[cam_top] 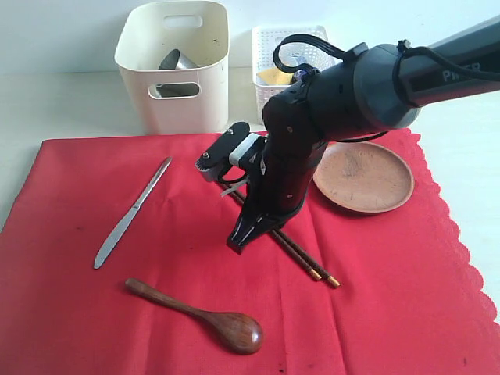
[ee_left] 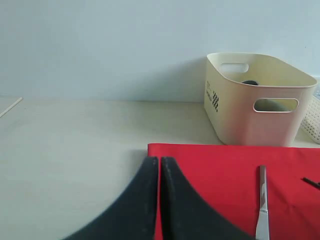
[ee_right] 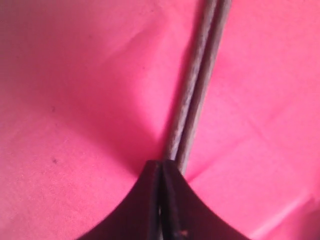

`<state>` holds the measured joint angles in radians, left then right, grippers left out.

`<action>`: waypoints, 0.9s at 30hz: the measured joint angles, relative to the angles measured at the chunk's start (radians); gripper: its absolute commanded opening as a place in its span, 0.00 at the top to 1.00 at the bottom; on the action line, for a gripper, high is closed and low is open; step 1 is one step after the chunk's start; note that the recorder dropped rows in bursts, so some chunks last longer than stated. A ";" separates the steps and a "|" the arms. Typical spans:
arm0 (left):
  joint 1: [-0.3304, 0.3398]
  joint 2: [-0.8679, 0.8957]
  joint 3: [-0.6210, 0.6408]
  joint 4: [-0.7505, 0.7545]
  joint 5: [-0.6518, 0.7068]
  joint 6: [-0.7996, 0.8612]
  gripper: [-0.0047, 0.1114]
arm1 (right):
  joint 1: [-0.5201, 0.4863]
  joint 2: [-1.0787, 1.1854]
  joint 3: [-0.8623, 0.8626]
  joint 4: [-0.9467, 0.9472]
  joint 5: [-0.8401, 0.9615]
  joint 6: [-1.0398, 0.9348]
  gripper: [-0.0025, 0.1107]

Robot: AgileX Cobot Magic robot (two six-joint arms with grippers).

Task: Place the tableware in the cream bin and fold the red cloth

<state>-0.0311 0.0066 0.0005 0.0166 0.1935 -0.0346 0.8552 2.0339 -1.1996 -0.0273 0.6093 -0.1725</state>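
Right wrist view: right gripper (ee_right: 161,170) clenched, tips at the chopsticks (ee_right: 197,85) on the red cloth (ee_right: 75,100); grip on them unclear, contact hidden. Also closed and empty: left gripper (ee_left: 160,167). On the cloth: knife (cam_top: 133,212), spoon (cam_top: 203,316), plate (cam_top: 363,176). The steel cup (cam_top: 176,61) sits in the cream bin (cam_top: 183,109).

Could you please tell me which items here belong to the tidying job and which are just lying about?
Job: cream bin, steel cup, knife, wooden spoon, chopsticks, brown plate, red cloth.
Lying about: white lattice basket, yellow food inside it.
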 measured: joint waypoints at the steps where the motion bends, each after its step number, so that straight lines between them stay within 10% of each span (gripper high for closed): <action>1: 0.000 0.000 0.000 0.000 0.000 0.000 0.93 | 0.000 0.000 0.000 0.003 0.000 0.009 0.96; 10: 0.000 0.000 0.000 0.000 0.000 0.000 0.93 | 0.000 0.007 0.000 0.020 0.016 0.087 0.61; 27: 0.000 0.000 0.000 0.000 0.000 0.000 0.93 | 0.000 0.007 -0.024 0.027 0.052 0.126 0.54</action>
<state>-0.0311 0.0066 0.0005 0.0166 0.1935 -0.0346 0.8552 2.0404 -1.2234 0.0000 0.6614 -0.0466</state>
